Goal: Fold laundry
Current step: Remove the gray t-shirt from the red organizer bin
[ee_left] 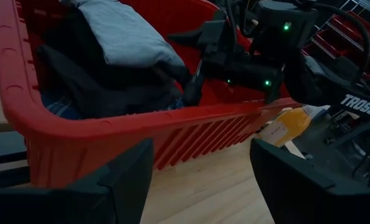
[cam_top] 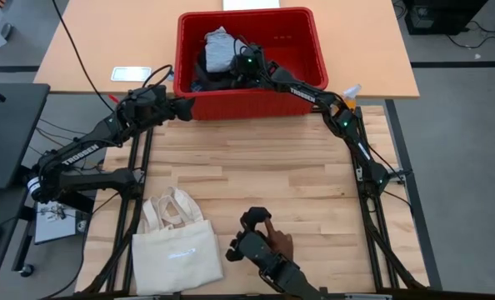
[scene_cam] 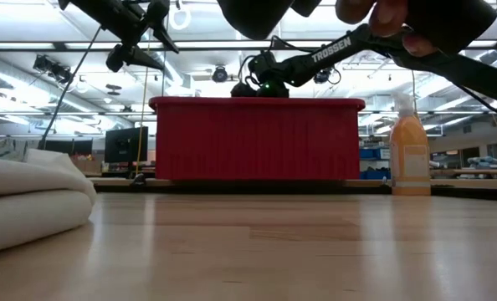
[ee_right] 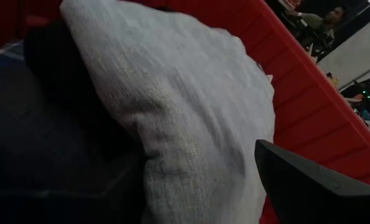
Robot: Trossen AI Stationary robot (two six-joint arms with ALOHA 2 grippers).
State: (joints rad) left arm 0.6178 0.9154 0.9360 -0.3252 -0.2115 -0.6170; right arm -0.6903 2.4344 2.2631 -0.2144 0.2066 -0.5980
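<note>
Laundry heaped in red bin at twelve o'clock on bench: grey top over dark pieces. Risk: snagging several garments together, or dragging the bin. Right gripper down inside the bin beside the grey top, fingers apart, nothing held. Left gripper poised just outside the bin's eight o'clock corner, fingers apart.

robotics lab, ceiling strip lights, monitors, storage shelves behind the table
</note>
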